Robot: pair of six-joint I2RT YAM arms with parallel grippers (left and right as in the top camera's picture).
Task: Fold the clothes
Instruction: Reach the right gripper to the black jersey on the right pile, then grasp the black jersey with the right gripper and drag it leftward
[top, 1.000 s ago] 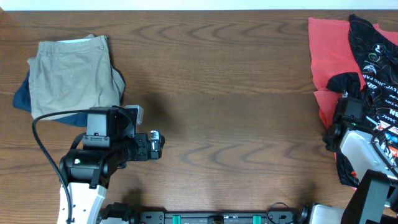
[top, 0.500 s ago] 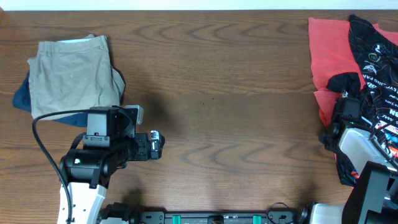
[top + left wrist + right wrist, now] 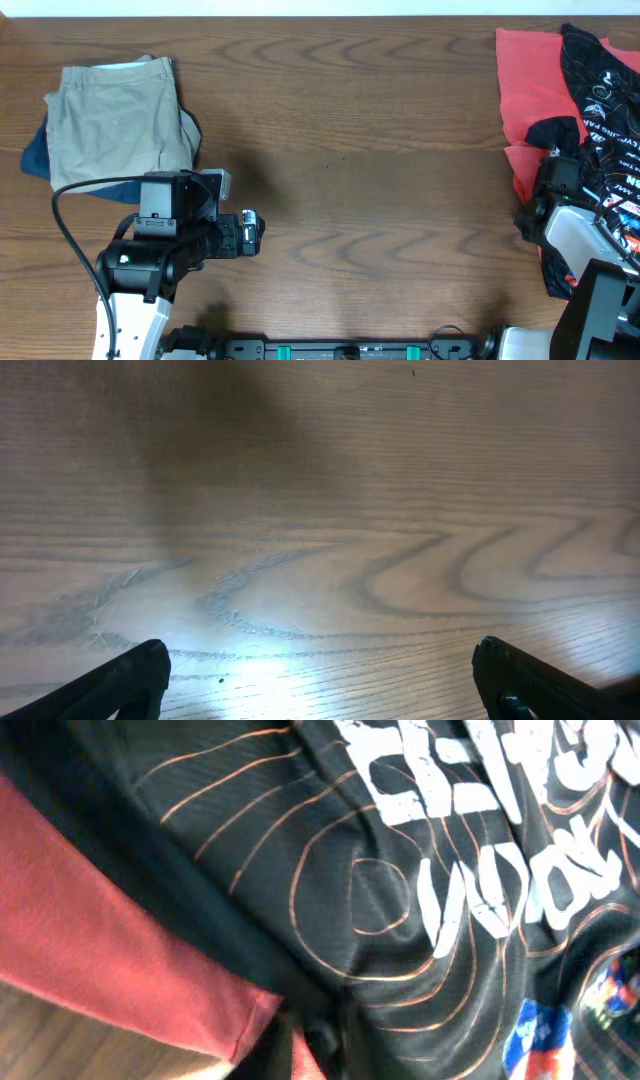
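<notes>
1. A dark wooden table [image 3: 350, 100] seen from above, with one robot arm at each lower corner of the frame and clothing at the far left and far right.
2. The black sports jersey [image 3: 600, 100] lies crumpled at the right edge of the frame, running from the upper right corner down towards the lower right. It has white lettering and thin orange contour lines.
3. The jersey rests partly on a red T-shirt [image 3: 530, 80], which spreads out from under its left side.
4. The right gripper [image 3: 557, 160] is down at the jersey's left edge, where black cloth meets red. Its fingers blend into the dark fabric, but they are nearly shut, closing on it.
5. The right wrist camera is pressed close to the cloth. The jersey [image 3: 400, 870] fills most of its view, with blurred white letters at the upper right and a small blue logo at the lower right. The red T-shirt [image 3: 100, 970] crosses the left side, and a sliver of table [image 3: 50, 1040] shows at the lower left.
6. The left gripper [image 3: 252, 232] hangs over bare wood at the lower left of the overhead frame, pointing towards the middle of the table, well apart from the jersey.
7. In the left wrist view the left gripper [image 3: 320, 660] is spread wide, one dark fingertip in each lower corner, with nothing but lit wood grain [image 3: 350, 510] between them.
8. Folded khaki shorts [image 3: 115, 120] sit at the upper left of the overhead frame, on a navy garment [image 3: 38, 160] that peeks out along their left and lower edges.
</notes>
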